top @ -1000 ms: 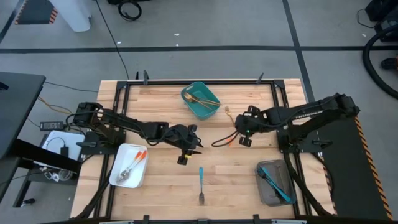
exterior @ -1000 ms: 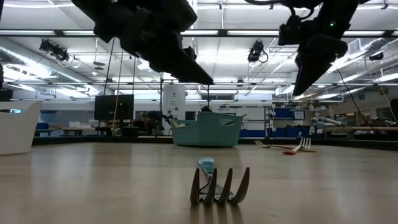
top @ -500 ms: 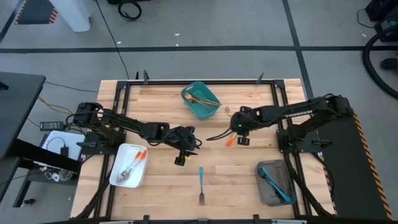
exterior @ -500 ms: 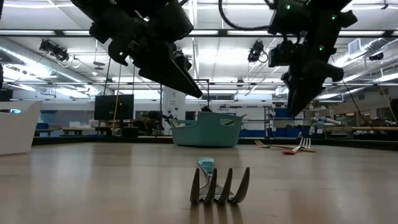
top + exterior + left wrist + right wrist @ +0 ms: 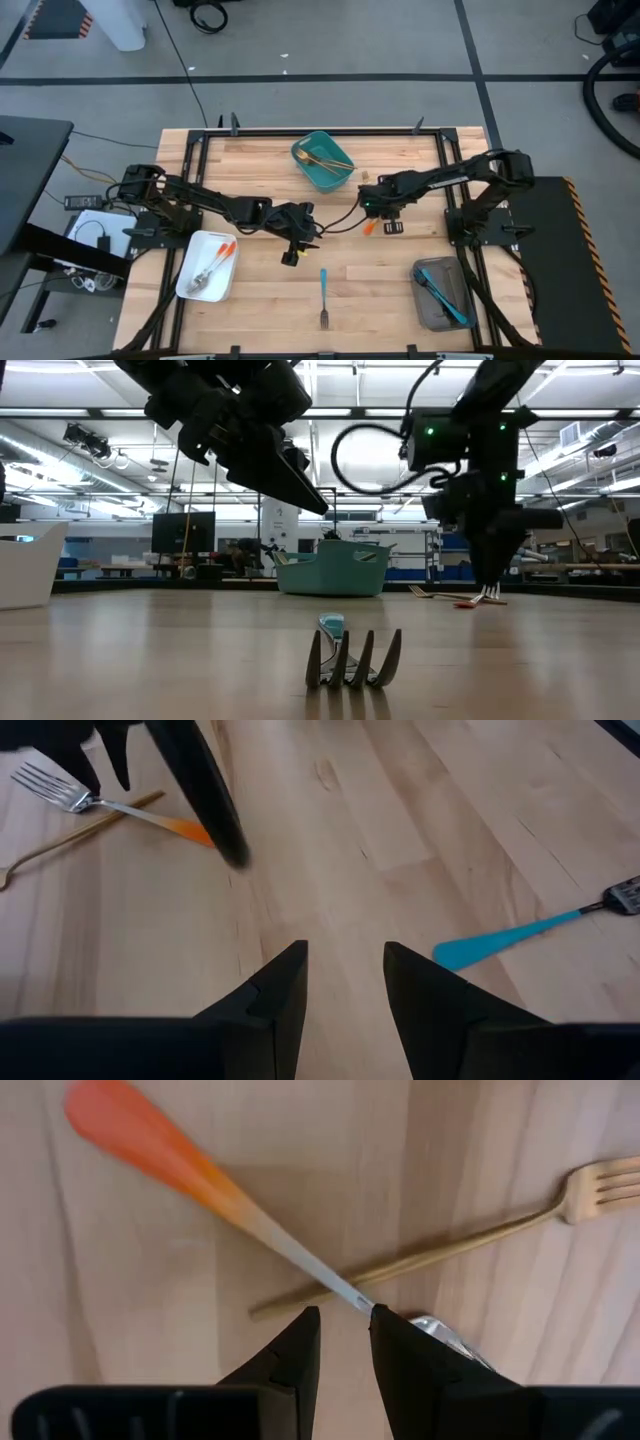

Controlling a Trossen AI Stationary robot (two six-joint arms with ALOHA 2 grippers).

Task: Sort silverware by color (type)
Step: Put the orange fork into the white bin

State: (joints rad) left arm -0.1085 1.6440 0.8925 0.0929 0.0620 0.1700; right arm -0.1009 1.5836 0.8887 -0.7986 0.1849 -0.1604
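Observation:
An orange-handled fork (image 5: 190, 1180) lies on the table across a gold fork (image 5: 470, 1240). My right gripper (image 5: 345, 1325) points down over them, open, with its fingertips on either side of the orange-handled fork's steel neck; in the low view the fingers (image 5: 490, 575) end just above both forks. My left gripper (image 5: 345, 975) hangs open above bare wood at mid-table (image 5: 292, 250). A blue-handled fork (image 5: 323, 297) lies flat near the front edge and also appears in the left wrist view (image 5: 520, 932).
At the far centre, a teal bin (image 5: 322, 161) holds gold pieces. Near the left edge, a white tray (image 5: 206, 266) holds orange-handled pieces. A grey tray (image 5: 442, 293) at the near right holds blue-handled ones. Only the blue-handled fork lies between the grippers and the front edge.
My right gripper has come down and toward the table's left, rolling its wrist, until it stands upright over the crossed orange-handled and gold forks. My left gripper has tipped down a little in place. The forks have not moved.

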